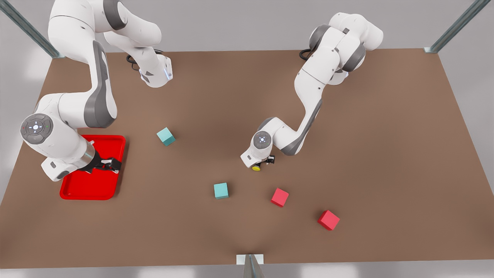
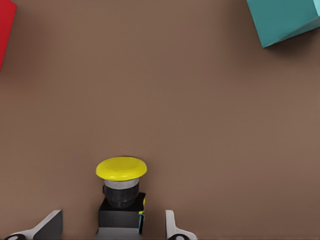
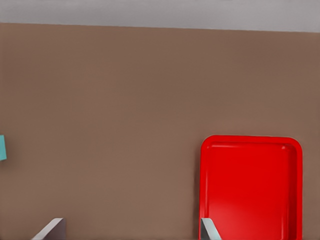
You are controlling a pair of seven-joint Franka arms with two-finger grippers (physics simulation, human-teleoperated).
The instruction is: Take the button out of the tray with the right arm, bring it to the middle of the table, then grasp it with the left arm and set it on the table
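The button (image 1: 256, 168), a yellow cap on a dark body, is near the middle of the table (image 1: 347, 135). My left gripper (image 1: 264, 164) is on the arm at the front view's right, low over the button. In the left wrist view the button (image 2: 121, 192) lies between the open fingers (image 2: 50, 226), with a gap on each side. My right gripper (image 1: 113, 165) hangs open over the red tray (image 1: 85, 191) at the front view's left. The right wrist view shows that tray (image 3: 252, 187) with nothing in it, past the right gripper (image 3: 130, 231).
Two teal cubes (image 1: 166, 136) (image 1: 221, 190) and two red cubes (image 1: 279, 197) (image 1: 329, 220) lie on the table around the button. One teal cube (image 2: 285, 20) and a red cube's edge (image 2: 5, 30) appear in the left wrist view.
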